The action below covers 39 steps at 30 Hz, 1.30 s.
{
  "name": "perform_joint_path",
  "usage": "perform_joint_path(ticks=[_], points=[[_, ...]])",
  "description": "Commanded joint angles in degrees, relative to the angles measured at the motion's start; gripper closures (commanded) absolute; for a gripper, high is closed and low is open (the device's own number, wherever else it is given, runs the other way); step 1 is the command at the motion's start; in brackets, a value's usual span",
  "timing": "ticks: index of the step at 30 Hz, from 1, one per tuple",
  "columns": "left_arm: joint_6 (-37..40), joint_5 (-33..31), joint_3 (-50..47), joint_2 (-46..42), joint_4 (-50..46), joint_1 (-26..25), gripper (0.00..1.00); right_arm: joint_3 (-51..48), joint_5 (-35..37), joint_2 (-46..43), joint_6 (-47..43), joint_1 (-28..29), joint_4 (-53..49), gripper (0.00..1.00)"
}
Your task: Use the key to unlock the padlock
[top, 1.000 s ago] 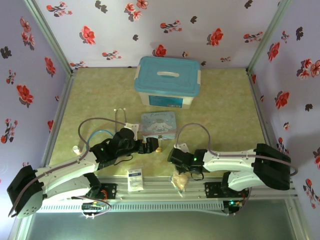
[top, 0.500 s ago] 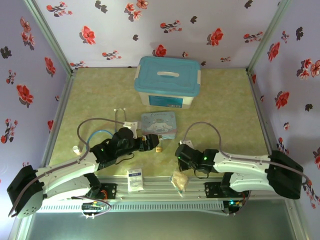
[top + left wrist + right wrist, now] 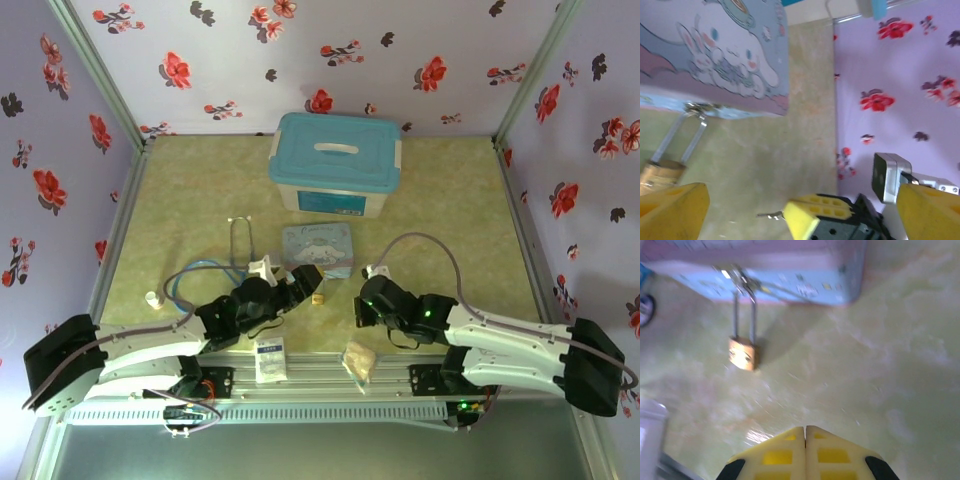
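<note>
padlock [image 3: 743, 354] lies flat on the table [image 3: 450, 230], about mid-width and nearer the near edge. Its shackle is hooked through the clasp on the tin's [image 3: 318, 250] near side, body pointing toward the arms.

key [image 3: 770, 215]: a thin grey sliver at the right gripper's [image 3: 805, 432] tip, low over the table just right of the padlock. Jaws are fully closed and it reads as pinched, but the right wrist view shows no key past the tips, so the hold looks shallow. left gripper [image 3: 804, 187] is wide open, holding nothing, with the padlock body just beside one finger.

Risks:
- Nothing holds the padlock. Any push from the key will likely swing it on the clasp or slide it, so no insertion.
- A key pinched right at the tip can twist or drop under side load.
- Can't see the keyhole, so alignment is a guess.
- If the left jaws close off-centre, they flick the body away or drag the tin.
- Both grippers are crowded near the padlock, so they could collide.

Count: 1 padlock, 1 key, 1 tin, 2 grippers. Beyond those: 1 box [image 3: 335, 165] toward the far edge, 1 stethoscope left of the tin, 1 sachet [image 3: 269, 358] and 1 packet [image 3: 360, 362] at the near edge.
</note>
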Motion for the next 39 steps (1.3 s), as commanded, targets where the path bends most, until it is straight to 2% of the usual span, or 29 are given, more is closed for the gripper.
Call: perform_joint_path(ticks=[1,7,15,21,25,33,39], points=[[-10.6,-7.8,-0.5,-1.0,5.6,-2.4,0.03,3.2,4.6,-0.6,0.5,-0.4,5.2,1.0],[-16.5,-8.5,-0.1,-0.5,3.5,-3.1,0.0,4.4,5.5,1.0,-0.3,-0.4,12.8,1.0],[-23.6,-8.7,0.3,7.2,16.4,-5.0,0.0,3.2,1.7,2.5,0.1,-0.2,20.6,1.0],[-29.7,-9.0,1.3,11.7,19.3,-6.0,0.0,1.7,1.8,3.2,-2.0,1.6,28.6,1.0],[-29.6,-10.6,1.0,14.0,25.7,-6.2,0.0,1.0,1.0,5.8,-3.2,2.9,33.9,1.0],[-27.6,-13.2,0.2,12.6,27.3,-6.2,0.0,-1.3,1.1,8.4,-2.2,4.2,38.3,1.0],[-26.2,-12.8,0.5,11.1,22.6,-6.1,0.13,-2.5,1.1,6.1,-2.4,4.3,36.6,1.0]])
